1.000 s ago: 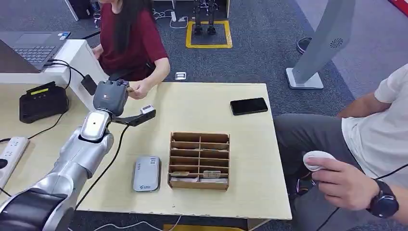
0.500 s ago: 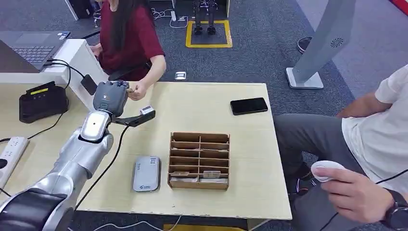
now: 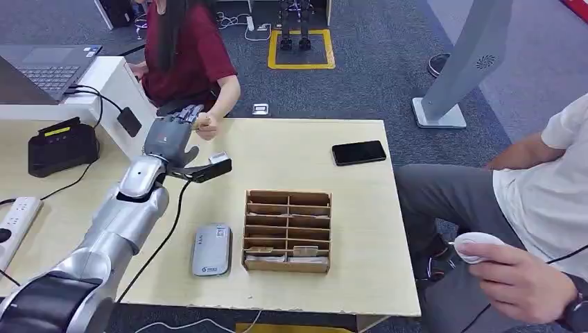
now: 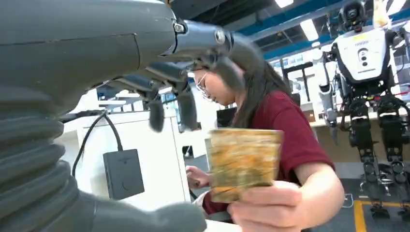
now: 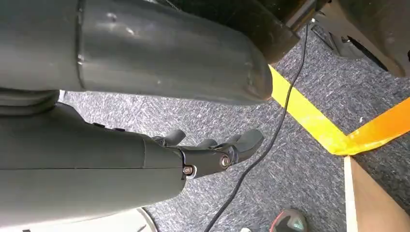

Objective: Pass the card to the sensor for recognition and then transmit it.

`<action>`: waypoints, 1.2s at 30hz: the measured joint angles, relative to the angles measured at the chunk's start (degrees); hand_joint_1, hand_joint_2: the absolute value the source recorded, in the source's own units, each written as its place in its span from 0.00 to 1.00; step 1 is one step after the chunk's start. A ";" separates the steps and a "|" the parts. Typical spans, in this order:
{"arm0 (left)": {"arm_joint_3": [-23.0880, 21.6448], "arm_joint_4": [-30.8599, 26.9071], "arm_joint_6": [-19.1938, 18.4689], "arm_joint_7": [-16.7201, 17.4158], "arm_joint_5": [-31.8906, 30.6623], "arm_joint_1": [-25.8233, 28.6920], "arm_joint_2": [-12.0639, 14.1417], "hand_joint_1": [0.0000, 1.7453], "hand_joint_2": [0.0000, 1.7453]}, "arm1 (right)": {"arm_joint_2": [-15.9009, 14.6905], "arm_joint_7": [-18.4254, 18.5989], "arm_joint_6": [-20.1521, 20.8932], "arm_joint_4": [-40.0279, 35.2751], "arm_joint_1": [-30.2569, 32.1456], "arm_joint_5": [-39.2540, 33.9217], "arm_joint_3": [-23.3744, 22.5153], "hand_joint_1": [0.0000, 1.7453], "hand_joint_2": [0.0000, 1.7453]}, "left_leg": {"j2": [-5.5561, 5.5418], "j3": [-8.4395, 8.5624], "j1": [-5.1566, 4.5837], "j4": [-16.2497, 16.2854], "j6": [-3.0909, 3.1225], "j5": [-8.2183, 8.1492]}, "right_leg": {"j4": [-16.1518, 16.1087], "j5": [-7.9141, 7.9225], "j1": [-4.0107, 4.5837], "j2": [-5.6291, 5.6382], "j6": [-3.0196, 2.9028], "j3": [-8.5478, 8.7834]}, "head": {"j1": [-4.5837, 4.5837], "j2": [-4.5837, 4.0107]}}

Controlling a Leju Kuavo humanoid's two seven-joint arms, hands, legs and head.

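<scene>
A person in a red shirt (image 3: 187,59) sits at the table's far side. The person's hand (image 4: 270,205) holds the yellowish card (image 4: 244,159) upright by its lower edge. My left hand (image 3: 168,139) is raised just in front of that person's hand (image 3: 206,125). In the left wrist view my left hand's dark fingers (image 4: 186,104) are spread apart and stand clear of the card. The grey card sensor (image 3: 211,250) lies flat on the table near its front edge. My right hand (image 5: 212,150) hangs over the carpet, its fingers loosely extended and holding nothing.
A wooden card rack (image 3: 287,231) stands beside the sensor. A black phone (image 3: 358,152) lies at the back right. A black device (image 3: 61,147), a power strip (image 3: 14,222) and a laptop (image 3: 48,66) are on the left. A seated person at the right holds a white mouse (image 3: 475,248).
My left hand has shifted slightly right and its fingers have spread. The card is now in the person's hand. The right-side person's hand with the mouse moved lower.
</scene>
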 joint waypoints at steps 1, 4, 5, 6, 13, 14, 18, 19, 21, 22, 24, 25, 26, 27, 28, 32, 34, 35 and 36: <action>0.24 -0.31 -0.24 -0.13 0.13 0.02 -0.04 0.00 1.00 | 0.00 0.07 -0.04 0.00 0.02 0.00 -0.02 0.00 0.00 | 0.00 0.00 0.00 0.00 0.00 0.00 | 0.00 0.00 0.00 0.00 0.00 0.00 | 0.02 0.00; 1.05 -1.09 -0.85 -0.74 0.35 0.08 -0.11 0.00 1.00 | 0.00 0.13 -0.13 0.00 0.17 0.02 -0.02 0.00 0.00 | -0.02 0.00 0.01 0.00 0.00 0.00 | 0.00 0.00 0.00 -0.01 0.00 0.00 | 0.00 0.00; 1.26 -1.37 -0.89 -0.83 0.33 0.12 -0.11 0.00 1.00 | 0.00 0.13 -0.17 0.00 0.22 0.02 -0.02 0.00 0.00 | -0.02 -0.01 0.01 0.00 0.00 0.00 | 0.00 0.00 0.00 -0.02 0.00 0.00 | 0.02 0.00; 1.53 -1.57 -0.94 -0.92 0.28 0.15 -0.15 0.00 1.00 | 0.00 0.13 -0.20 0.00 0.24 0.04 -0.02 0.00 0.00 | -0.02 -0.01 0.01 0.00 0.00 0.00 | 0.00 0.00 0.01 -0.02 0.00 0.00 | 0.02 0.00; 2.71 -2.42 -1.27 -1.03 -0.22 0.21 -0.20 0.00 1.00 | 0.00 0.13 -0.31 0.00 0.28 0.09 -0.02 0.00 0.00 | -0.02 -0.01 0.01 0.00 0.00 0.00 | 0.01 0.00 0.00 -0.02 0.00 0.00 | 0.00 0.00; 2.86 -2.42 -2.33 -1.85 0.58 0.21 -0.20 0.00 1.00 | 0.00 0.13 -0.41 0.00 0.31 0.09 -0.02 0.00 0.00 | -0.02 -0.01 0.00 0.00 0.00 0.00 | 0.00 0.00 0.00 -0.02 0.00 0.00 | 0.02 0.00; 4.13 -4.06 -15.41 -14.21 14.08 0.99 -0.66 0.00 1.00 | 0.00 0.50 -0.92 0.07 0.46 -0.28 -0.41 0.00 0.00 | -0.02 -0.01 0.00 0.00 0.00 0.00 | 0.00 0.00 0.00 -0.02 0.00 0.00 | 0.00 0.00; 4.13 -5.41 -18.12 -16.49 17.40 1.80 -0.66 0.00 1.00 | 0.00 0.63 -1.07 0.07 0.55 -0.48 -0.61 0.00 0.00 | -0.02 -0.02 0.00 0.00 0.00 0.00 | 0.01 0.00 0.00 -0.02 0.00 0.01 | 0.00 0.00; 4.13 -10.02 -23.92 -19.46 24.10 4.47 -0.57 0.00 1.00 | -0.02 1.14 -1.05 0.15 0.68 -1.03 -1.20 0.00 0.00 | -0.01 -0.02 -0.01 0.00 0.00 -0.01 | 0.00 0.00 0.00 0.00 0.00 0.01 | 0.00 0.00; 4.09 -13.56 -27.26 -20.31 27.77 6.45 -0.39 0.00 1.00 | -0.04 1.44 -1.05 0.20 0.72 -1.33 -1.55 0.00 0.00 | 0.03 -0.03 -0.01 0.00 0.01 -0.02 | 0.00 -0.01 -0.01 0.04 0.00 0.00 | 0.02 0.00; 3.52 -19.29 -31.24 -20.61 32.91 9.84 0.53 0.00 1.00 | -0.11 1.86 -1.05 0.28 0.91 -1.53 -1.88 0.00 0.00 | 0.08 -0.02 -0.01 0.00 0.03 -0.06 | 0.00 -0.02 -0.01 0.09 0.00 -0.03 | 0.02 0.00; 2.95 -22.09 -32.21 -20.61 34.88 11.43 1.20 0.00 1.00 | -0.20 1.94 -1.07 0.33 1.03 -1.63 -2.05 0.00 0.00 | 0.07 -0.03 -0.01 0.00 0.03 -0.06 | -0.01 -0.02 0.00 0.09 0.00 -0.06 | 0.00 0.00; 2.49 -24.20 -32.68 -20.59 35.96 12.87 1.66 0.00 1.00 | -0.24 2.12 -1.09 0.33 1.13 -1.84 -2.27 0.00 0.00 | 0.05 -0.06 -0.01 0.00 0.03 -0.06 | -0.01 -0.03 0.00 0.07 0.01 -0.09 | -0.02 0.00; 2.18 -26.10 -33.03 -20.59 36.44 13.95 2.25 0.00 1.00 | -0.28 2.16 -1.11 0.35 1.20 -2.10 -2.51 0.00 0.00 | 0.01 -0.08 0.00 0.00 0.03 -0.06 | -0.01 -0.04 0.00 0.03 0.02 -0.10 | 0.02 0.00; 2.01 -27.48 -33.13 -20.59 36.70 14.77 2.49 0.00 1.00 | -0.33 2.19 -1.11 0.37 1.21 -2.16 -2.71 0.00 0.00 | -0.02 -0.09 0.00 0.00 0.03 -0.06 | -0.01 -0.05 0.00 -0.01 0.02 -0.10 | 0.00 0.00; 1.05 -31.10 -33.22 -20.50 37.24 16.48 3.78 0.00 1.00 | -0.37 2.21 -1.11 0.37 1.23 -2.12 -2.97 0.00 0.00 | -0.01 -0.10 0.01 0.00 0.02 -0.01 | 0.00 -0.03 0.00 -0.01 0.01 -0.10 | 0.02 0.00; 0.85 -32.26 -33.24 -20.50 37.33 16.86 4.13 0.00 1.00 | -0.37 2.21 -1.13 0.37 1.24 -2.12 -3.06 0.00 0.00 | -0.01 -0.10 0.00 0.00 0.02 0.03 | 0.00 -0.01 0.00 -0.01 0.00 -0.10 | 0.02 0.00; 0.72 -32.70 -33.24 -20.50 37.33 17.00 4.35 0.00 1.00 | -0.39 2.21 -1.14 0.39 1.24 -2.12 -3.10 0.00 0.00 | -0.01 -0.10 0.00 0.00 0.02 0.03 | 0.00 0.00 0.00 -0.01 0.00 -0.09 | 0.00 0.00; 0.57 -33.03 -33.24 -20.50 37.33 17.12 4.48 0.00 1.00 | -0.39 2.21 -1.14 0.39 1.24 -2.12 -3.13 0.00 0.00 | -0.01 -0.10 0.00 0.00 0.02 0.03 | 0.00 0.00 0.00 -0.01 0.00 -0.09 | 0.02 0.00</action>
